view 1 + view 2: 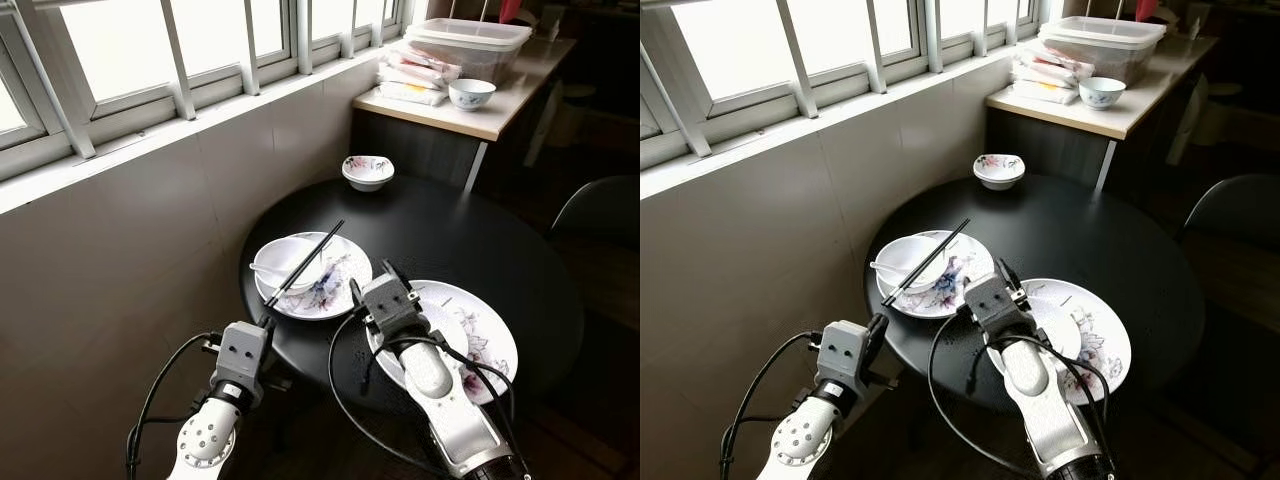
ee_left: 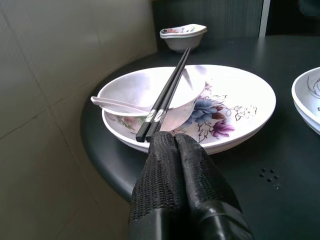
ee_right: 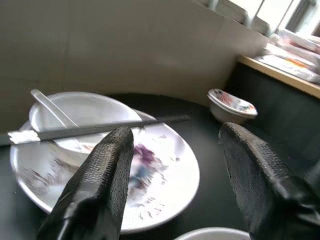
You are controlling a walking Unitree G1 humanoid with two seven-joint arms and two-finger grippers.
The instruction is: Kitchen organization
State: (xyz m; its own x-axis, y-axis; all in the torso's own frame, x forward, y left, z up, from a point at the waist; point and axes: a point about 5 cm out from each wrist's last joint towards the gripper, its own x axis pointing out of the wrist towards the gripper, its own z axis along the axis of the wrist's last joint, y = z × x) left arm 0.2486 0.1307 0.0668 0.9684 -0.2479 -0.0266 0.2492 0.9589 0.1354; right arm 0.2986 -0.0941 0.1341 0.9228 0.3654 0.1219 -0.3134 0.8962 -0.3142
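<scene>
A round black table [image 1: 470,240] was seen beside a tiled wall under a window. Near the table's edge closest to the robot, a flowered plate [image 1: 335,290] was set, and a white bowl [image 1: 285,258] with a white spoon [image 2: 117,104] in it was placed on that plate. A pair of black chopsticks [image 1: 305,262] was laid slantwise across the bowl's rim, their near ends jutting past the plate toward the robot. The left gripper [image 2: 176,145] was held just beside those near ends, its fingers pressed together with nothing between them; whether the tips touched the chopsticks could not be told. The right gripper [image 3: 172,145] was held over the table beside the flowered plate, its fingers [image 3: 107,172] spread apart and empty. A second flowered plate [image 1: 480,335] was seen under the right arm, partly hidden by it. Two stacked small flowered bowls were placed at the far side of the table near the wall. On a side counter [image 1: 500,105] beyond, another small bowl [image 1: 471,93], stacked packets [image 1: 415,75] and a clear lidded container [image 1: 470,42] were kept.
</scene>
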